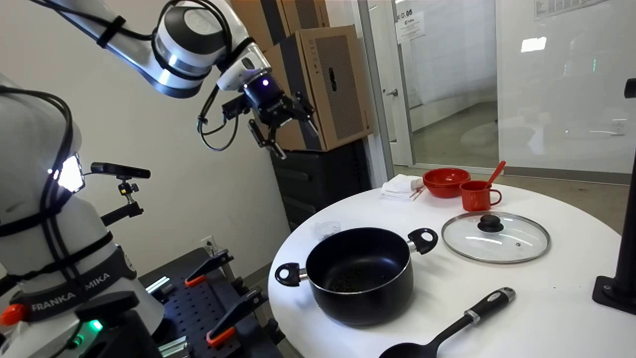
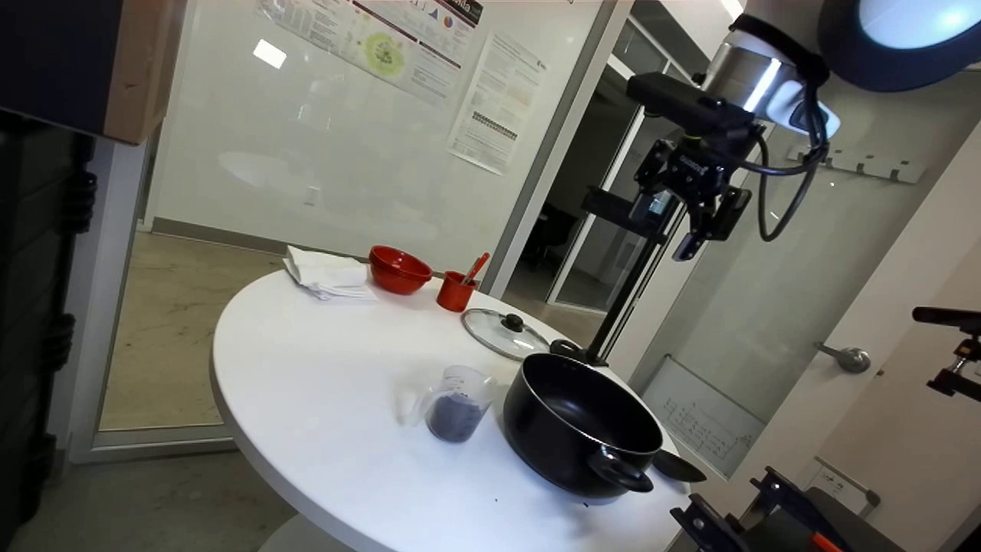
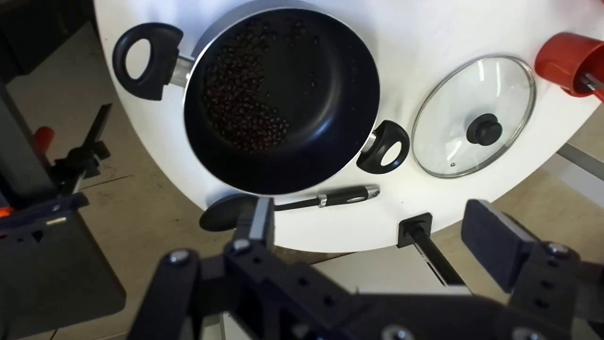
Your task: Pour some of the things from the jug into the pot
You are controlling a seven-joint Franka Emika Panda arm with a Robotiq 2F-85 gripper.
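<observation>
Tool (image 3: 375, 231) spread wide; pot (image 3: 306, 108) well below, jug (image 2: 466, 385) also, just beside pot.

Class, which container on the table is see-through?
The small jug beside the black pot: its dark contents show through its wall, whereas the pot, red cup and red bowls are opaque.

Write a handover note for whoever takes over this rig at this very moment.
Gripper: open, empty, raised and touching nothing.
Jug: upright on the table beside the pot, dark contents in its lower part.
Pot: on the table, uncovered, dark bean-like pieces inside, mostly towards one side.
Done: pouring some looks complete, since both vessels hold material and the jug is set down.
Left: probably nothing, beyond confirming the amount suffices; the task names none.
</observation>
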